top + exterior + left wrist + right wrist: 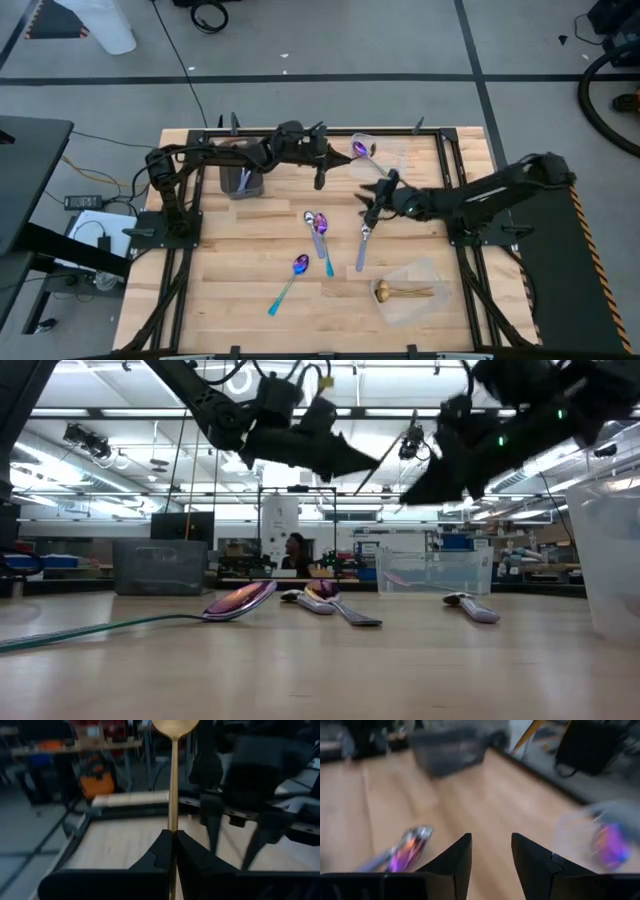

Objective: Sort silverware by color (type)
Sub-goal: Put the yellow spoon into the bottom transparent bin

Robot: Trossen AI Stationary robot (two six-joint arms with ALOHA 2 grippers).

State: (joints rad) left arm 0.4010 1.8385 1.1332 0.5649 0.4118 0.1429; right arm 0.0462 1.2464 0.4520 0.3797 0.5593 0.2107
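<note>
My left gripper (pixel 320 172) hangs over the table's far middle, shut on a gold spoon (pixel 173 770). My right gripper (pixel 372 200) hovers just right of it, open and holding nothing (pixel 491 840). Lying flat on the wood are a purple-blue spoon with a teal handle (pixel 290 278), a silver and a purple spoon side by side (pixel 318 226), and another spoon (pixel 363 245). One purple spoon (pixel 360 150) lies in a clear container at the far edge. Gold spoons (pixel 400 292) lie in a clear container at the near right. My left gripper pinches the gold spoon's handle (pixel 172 827) between its two fingers (pixel 197 855). The handle runs steeply across the fingertips, and the bowl (pixel 175 725) points up and tilts ahead of them. The spoon is lifted clear of the table.
A dark grey bin (pixel 243 180) stands on the far left of the table, under the left arm. Black rails (pixel 300 130) frame the wooden top. The two grippers are close together; bare wood lies along the near left (pixel 220 300).
</note>
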